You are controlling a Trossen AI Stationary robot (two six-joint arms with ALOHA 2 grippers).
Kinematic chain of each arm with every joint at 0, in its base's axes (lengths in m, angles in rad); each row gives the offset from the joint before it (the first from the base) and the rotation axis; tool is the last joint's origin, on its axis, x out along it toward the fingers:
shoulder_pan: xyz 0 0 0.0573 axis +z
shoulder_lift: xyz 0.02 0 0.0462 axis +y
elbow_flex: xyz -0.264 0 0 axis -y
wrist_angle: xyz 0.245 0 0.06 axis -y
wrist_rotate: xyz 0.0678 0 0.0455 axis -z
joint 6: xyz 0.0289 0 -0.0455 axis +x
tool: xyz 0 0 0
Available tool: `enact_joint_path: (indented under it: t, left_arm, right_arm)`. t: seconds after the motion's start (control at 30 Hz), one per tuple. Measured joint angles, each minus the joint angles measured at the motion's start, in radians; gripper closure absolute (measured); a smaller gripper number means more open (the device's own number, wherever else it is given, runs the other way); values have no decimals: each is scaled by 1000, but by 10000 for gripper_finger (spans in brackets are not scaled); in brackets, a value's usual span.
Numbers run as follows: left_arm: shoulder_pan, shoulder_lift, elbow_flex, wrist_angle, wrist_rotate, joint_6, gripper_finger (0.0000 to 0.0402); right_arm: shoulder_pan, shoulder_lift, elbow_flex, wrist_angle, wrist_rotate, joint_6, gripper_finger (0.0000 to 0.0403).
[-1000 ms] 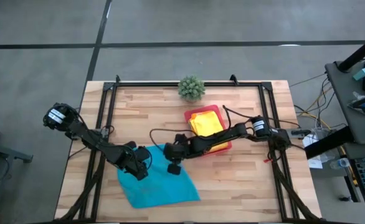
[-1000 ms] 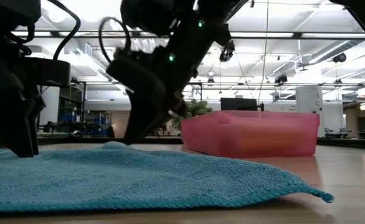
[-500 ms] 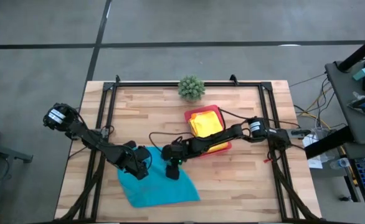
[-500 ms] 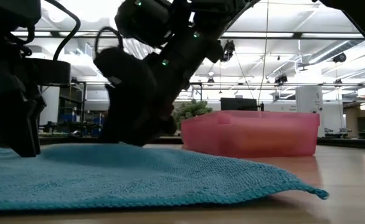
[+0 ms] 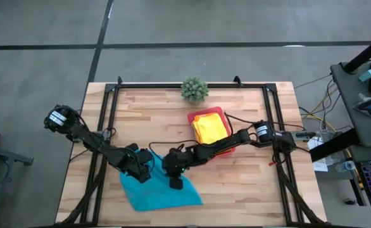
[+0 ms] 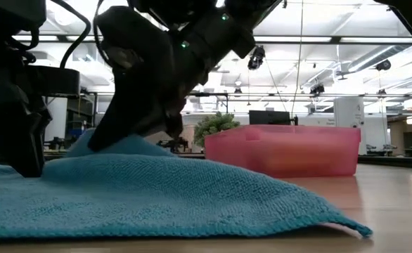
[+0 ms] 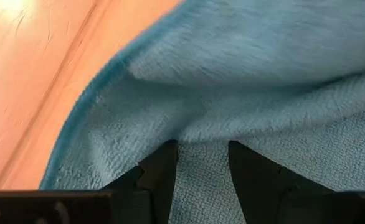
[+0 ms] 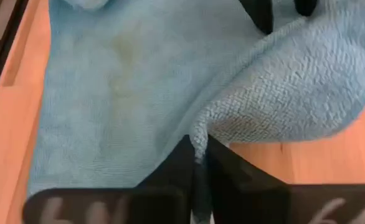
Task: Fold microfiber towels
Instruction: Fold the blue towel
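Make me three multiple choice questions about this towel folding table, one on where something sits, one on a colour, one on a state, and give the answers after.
1. Where is the potted plant?
A. at the table's far edge, behind the pink tray
B. on the turquoise towel
C. inside the tray

2. What colour is the cloth on top in the tray?
A. grey
B. yellow
C. purple

3. What is the right end effector doing?
A. hanging open above the tray
B. shut on the turquoise towel's edge
C. holding the plant

Answers:
1 A, the high view shows it beyond the tray.
2 B, yellow fills the tray from above.
3 B, the right wrist view shows its fingers pinching a raised fold.
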Motion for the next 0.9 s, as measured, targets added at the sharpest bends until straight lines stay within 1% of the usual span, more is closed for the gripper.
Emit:
enact_joint_path:
  t: [0.1, 0.13, 0.2, 0.27, 0.3, 0.33, 0.4, 0.53, 0.7, 0.77, 0.9]
  left_arm:
    - [0, 0, 0, 0, 0, 0, 268]
    - [0, 0, 0, -1, -1, -1, 268]
    - [0, 0, 0, -3, -6, -9, 268]
    - [0, 0, 1, -23, -18, -36, 268]
    - [0, 0, 1, -37, -23, -54, 268]
    - [0, 0, 1, -54, -28, -77, 268]
    - [0, -1, 2, -96, -35, -120, 268]
    - [0, -2, 2, -134, -41, -136, 268]
    - [0, -2, 4, -134, -41, -136, 268]
    - [0, -2, 4, -134, -41, -136, 268]
    - [0, -2, 4, -134, -40, -136, 268]
  right_arm:
    - [7, -15, 0, -14, 63, -14, 387]
    - [7, -27, 0, -39, 100, -23, 389]
    - [4, -53, 0, -92, 205, -38, 391]
    - [4, -74, 0, -143, 344, -42, 390]
    - [6, -78, 0, -160, 398, -43, 389]
    - [9, -83, 0, -163, 424, -44, 388]
    - [20, -84, 0, -149, 392, -53, 383]
    - [43, -62, 0, -40, 265, -59, 358]
    - [65, 0, 0, 95, 56, -71, 311]
    - [68, 13, 0, 93, 25, -71, 292]
    - [61, 10, 0, 60, 22, -61, 260]
